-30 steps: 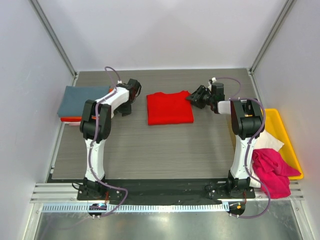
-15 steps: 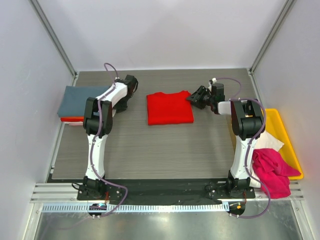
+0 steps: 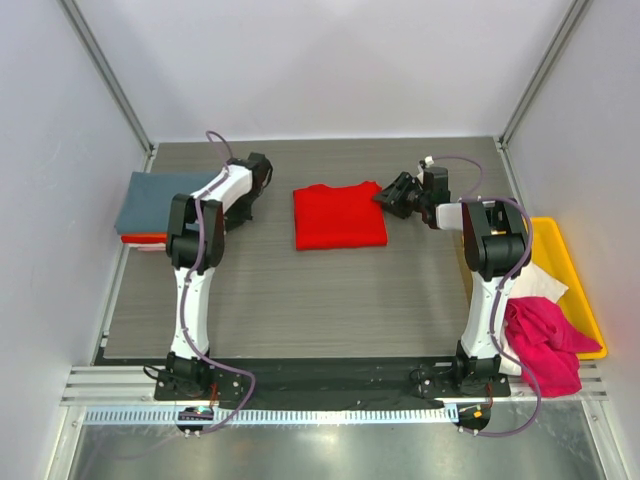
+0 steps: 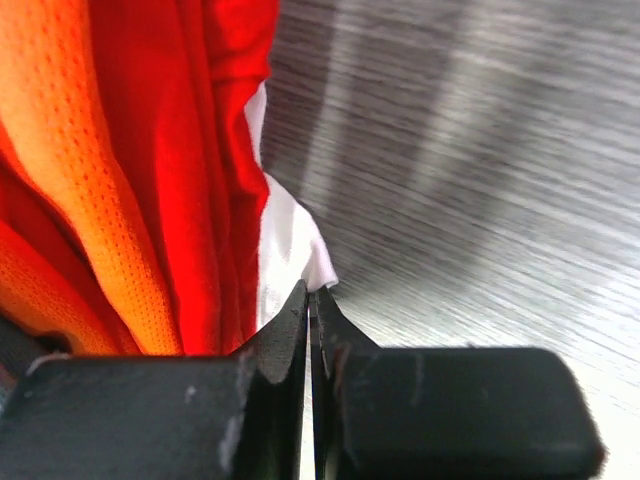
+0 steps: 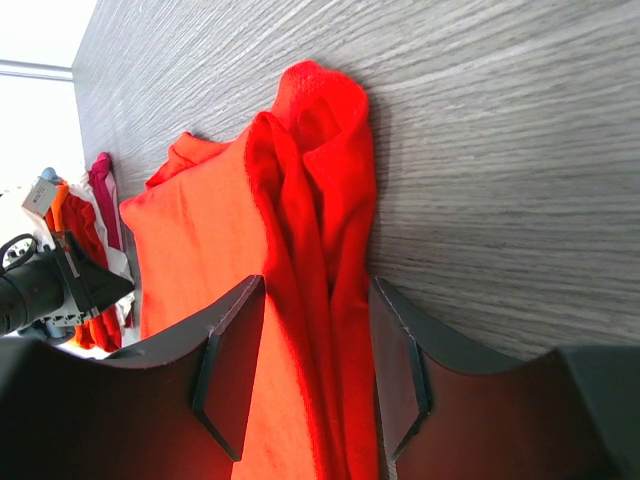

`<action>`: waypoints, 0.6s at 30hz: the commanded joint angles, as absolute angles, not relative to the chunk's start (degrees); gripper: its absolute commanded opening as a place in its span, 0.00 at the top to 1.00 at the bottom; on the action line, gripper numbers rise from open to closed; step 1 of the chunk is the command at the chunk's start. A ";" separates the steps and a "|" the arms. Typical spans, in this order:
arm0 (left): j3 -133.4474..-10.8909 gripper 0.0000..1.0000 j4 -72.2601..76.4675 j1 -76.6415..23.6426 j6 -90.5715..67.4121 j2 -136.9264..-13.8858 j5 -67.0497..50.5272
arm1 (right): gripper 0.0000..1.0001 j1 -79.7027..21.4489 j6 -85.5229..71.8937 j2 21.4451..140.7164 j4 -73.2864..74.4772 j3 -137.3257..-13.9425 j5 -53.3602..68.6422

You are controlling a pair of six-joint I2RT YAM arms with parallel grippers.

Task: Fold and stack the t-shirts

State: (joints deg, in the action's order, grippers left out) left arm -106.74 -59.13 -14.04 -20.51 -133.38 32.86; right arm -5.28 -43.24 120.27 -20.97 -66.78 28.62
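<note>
L tool (image 4: 312, 292) moved to stack (image 3: 160, 203) edge, clenched | R tool (image 5: 317, 285) released, astride red t-shirt (image 3: 339, 216) edge

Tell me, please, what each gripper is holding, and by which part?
Left gripper: jaws shut at a white cloth corner; a pinch cannot be confirmed. Right gripper: jaws straddle the bunched edge of the red t-shirt; a grip cannot be told.

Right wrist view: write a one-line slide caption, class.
Open right jaws flank a bunched edge of the red t-shirt on the grey wood-grain table.
</note>
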 commanded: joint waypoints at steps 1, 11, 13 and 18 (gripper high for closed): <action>-107.14 1.00 -60.56 -13.36 -21.62 -133.95 29.97 | 0.48 -5.27 -41.57 116.55 -20.13 -65.66 27.42; -102.83 1.00 -55.29 -19.59 -23.02 -127.09 25.84 | 0.48 -5.19 -41.66 116.28 -19.60 -65.74 27.42; -103.18 1.00 -55.11 -20.56 -23.47 -126.91 25.49 | 0.48 -5.19 -41.75 116.54 -19.60 -65.74 27.51; -104.50 1.00 -55.46 -23.99 -24.96 -127.09 24.35 | 0.48 -5.27 -41.84 116.63 -19.78 -65.74 27.68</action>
State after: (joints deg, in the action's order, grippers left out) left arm -103.26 -56.80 -22.55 -22.63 -130.02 27.11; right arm -5.28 -43.05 119.50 -20.21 -66.00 28.42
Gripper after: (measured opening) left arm 0.003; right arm 0.517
